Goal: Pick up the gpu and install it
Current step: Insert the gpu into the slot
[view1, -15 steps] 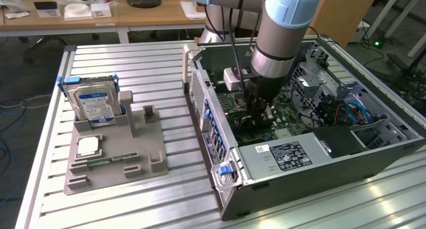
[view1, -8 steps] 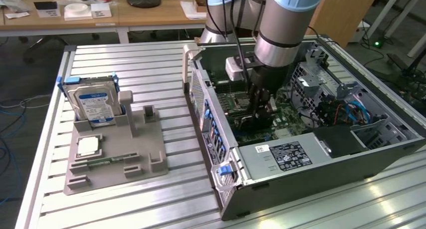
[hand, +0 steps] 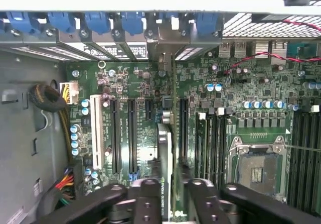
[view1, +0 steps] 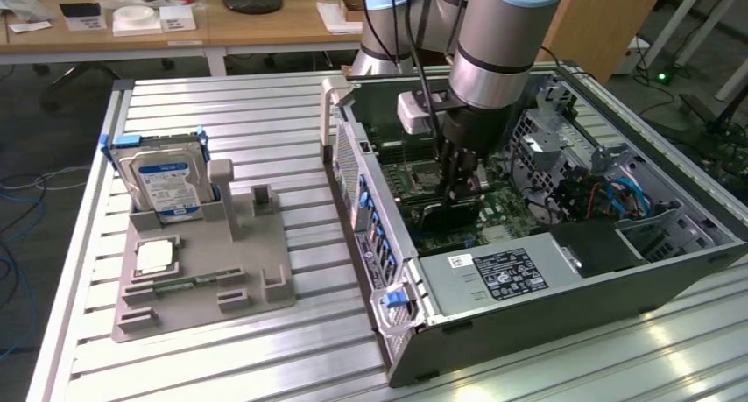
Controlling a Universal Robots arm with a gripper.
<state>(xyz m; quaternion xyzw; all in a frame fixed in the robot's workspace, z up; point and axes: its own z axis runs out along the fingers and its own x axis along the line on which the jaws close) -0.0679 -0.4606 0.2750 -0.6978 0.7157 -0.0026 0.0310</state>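
- We've got the hand point(hand: 168, 191) down inside the case point(view1: 549, 288), pinching the gpu point(hand: 165, 148) edge-on.
- Card sits over the motherboard point(hand: 145, 108) slots.

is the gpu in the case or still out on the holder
In the case: the gpu stands on edge over the motherboard slots, inside the open computer case, between the gripper fingers.
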